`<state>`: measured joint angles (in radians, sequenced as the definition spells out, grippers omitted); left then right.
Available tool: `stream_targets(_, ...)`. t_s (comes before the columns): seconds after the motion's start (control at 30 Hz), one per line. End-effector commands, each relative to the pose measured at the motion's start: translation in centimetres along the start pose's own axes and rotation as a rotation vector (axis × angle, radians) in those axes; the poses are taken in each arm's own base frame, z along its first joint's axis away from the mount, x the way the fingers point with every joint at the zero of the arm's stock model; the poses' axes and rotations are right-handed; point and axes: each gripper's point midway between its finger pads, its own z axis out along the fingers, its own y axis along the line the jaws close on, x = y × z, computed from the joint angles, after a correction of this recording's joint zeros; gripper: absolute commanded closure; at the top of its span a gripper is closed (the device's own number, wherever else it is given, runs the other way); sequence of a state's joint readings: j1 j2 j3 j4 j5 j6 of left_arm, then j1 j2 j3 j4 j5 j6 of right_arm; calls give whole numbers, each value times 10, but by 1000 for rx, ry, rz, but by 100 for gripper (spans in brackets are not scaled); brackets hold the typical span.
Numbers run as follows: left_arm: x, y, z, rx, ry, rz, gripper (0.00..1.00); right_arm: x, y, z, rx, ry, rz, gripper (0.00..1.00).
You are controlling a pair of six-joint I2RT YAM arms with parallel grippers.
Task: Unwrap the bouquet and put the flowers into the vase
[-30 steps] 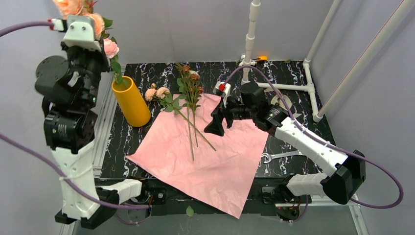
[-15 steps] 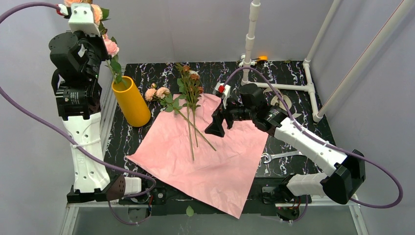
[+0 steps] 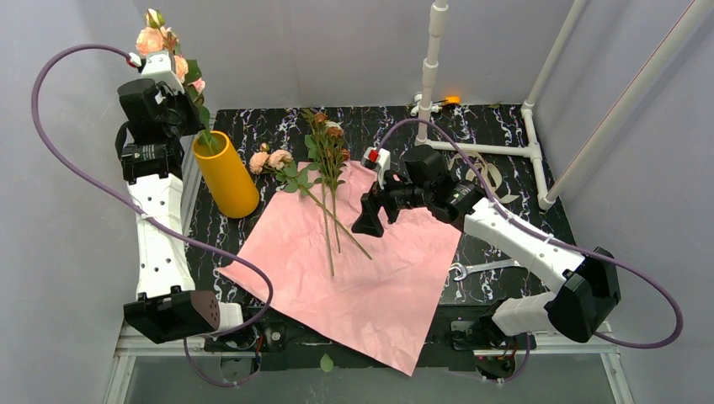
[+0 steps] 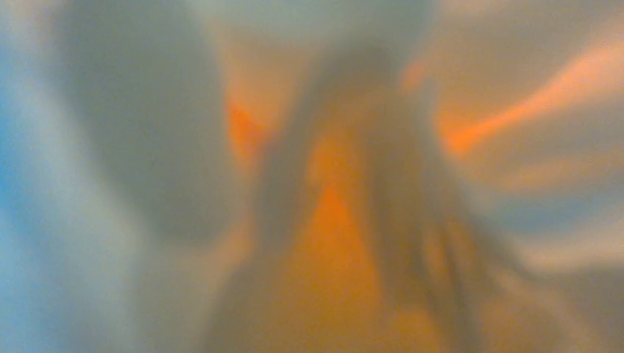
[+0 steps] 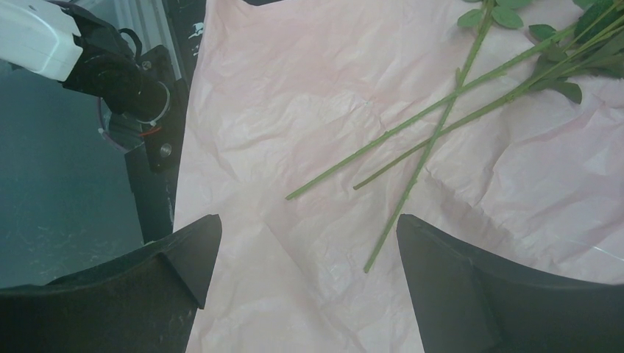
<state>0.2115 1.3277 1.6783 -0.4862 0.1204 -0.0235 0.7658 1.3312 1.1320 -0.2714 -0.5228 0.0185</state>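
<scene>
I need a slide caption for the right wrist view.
Open right gripper hovers over thin green flower stems lying crossed on a crinkled pink paper sheet.

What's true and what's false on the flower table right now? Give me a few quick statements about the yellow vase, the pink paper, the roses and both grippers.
1. The tall mustard-yellow cylinder vase stands upright, left of the crinkled pink paper sheet. True.
2. Every long-stemmed rose is in the vase. False: loose roses lie across the paper, stems crossing.
3. The left gripper is shut on a bunch of peach and pink roses, their stems down at the vase mouth. True.
4. The right gripper is clamped on a green stem. False: it is open and empty above the paper.
</scene>
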Motion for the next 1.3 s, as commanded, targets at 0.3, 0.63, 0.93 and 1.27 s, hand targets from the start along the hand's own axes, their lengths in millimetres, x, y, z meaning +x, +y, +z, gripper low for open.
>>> stream_targets(0.3,41,7,-1,-3,61,-67,75,-8,-10,5,34,1,-15,2)
stream_targets(0.63,43,2,-39,-14,84,-107,26,-6,-23,10,80,20,-1,2)
stream_targets(0.93,47,-19,-96,35,80,-172,2,5,-58,23,223,75,39,2)
stream_targets(1.27,80,-42,-119,154,122,-175,2,5,-103,62,350,125,169,19)
